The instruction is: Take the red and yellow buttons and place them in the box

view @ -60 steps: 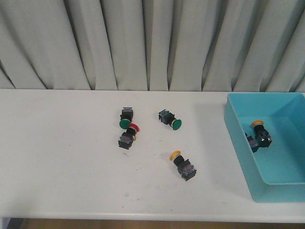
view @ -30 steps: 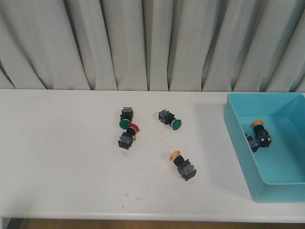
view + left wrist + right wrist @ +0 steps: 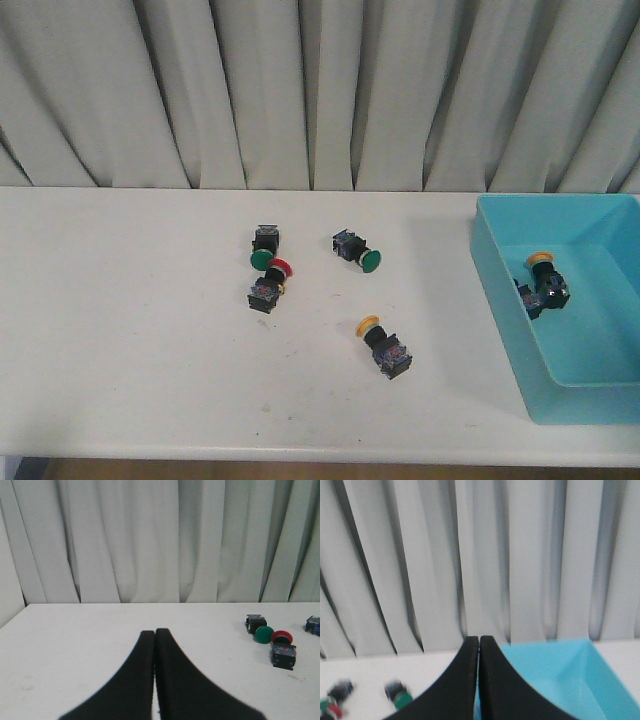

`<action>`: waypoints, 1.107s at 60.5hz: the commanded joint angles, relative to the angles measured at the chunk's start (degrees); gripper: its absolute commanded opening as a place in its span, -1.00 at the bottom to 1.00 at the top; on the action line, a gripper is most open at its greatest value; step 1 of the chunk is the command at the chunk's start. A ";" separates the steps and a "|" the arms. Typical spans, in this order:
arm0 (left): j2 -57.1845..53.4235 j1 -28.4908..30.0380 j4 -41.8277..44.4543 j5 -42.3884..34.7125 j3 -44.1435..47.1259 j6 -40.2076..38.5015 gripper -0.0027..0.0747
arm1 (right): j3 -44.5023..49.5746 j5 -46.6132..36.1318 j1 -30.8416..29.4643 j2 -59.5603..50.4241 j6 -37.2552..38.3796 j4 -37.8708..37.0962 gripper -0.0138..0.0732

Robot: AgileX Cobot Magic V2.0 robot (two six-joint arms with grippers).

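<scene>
A red button (image 3: pixel 268 283) lies near the table's middle, and shows in the left wrist view (image 3: pixel 283 645) too. A yellow button (image 3: pixel 384 345) lies on the table nearer the front. Another yellow button (image 3: pixel 547 275) lies inside the light-blue box (image 3: pixel 505 300) at the right, with a dark button body (image 3: pixel 527 298) next to it by the box's left wall. The box also shows in the right wrist view (image 3: pixel 555 670). Neither gripper shows in the front view. My left gripper (image 3: pixel 154 632) is shut and empty over bare table. My right gripper (image 3: pixel 479 640) is shut and empty.
Two green buttons lie on the table: one (image 3: pixel 263 247) just behind the red button, one (image 3: pixel 358 251) further right. They also show in the wrist views (image 3: pixel 259 628) (image 3: pixel 399 693). A grey curtain (image 3: pixel 320 90) hangs behind the table.
</scene>
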 commanded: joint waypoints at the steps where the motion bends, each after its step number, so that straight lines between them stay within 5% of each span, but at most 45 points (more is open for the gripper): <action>1: -0.84 0.18 -0.69 -4.06 2.92 0.00 -0.95 | 6.44 -5.33 0.07 -5.47 0.55 -2.81 -0.70; 19: -0.84 0.18 -0.69 -4.06 2.92 0.00 -0.95 | 21.73 -5.22 0.07 -21.80 0.55 -6.23 -0.70; 29: -0.84 0.18 -0.69 -4.06 2.92 0.00 -0.95 | 21.65 0.16 0.07 -25.36 0.38 -8.47 -0.70; 67: -0.84 0.18 -0.69 -4.06 2.92 0.00 -0.95 | 21.65 -0.07 0.07 -27.52 0.46 -8.51 -0.70</action>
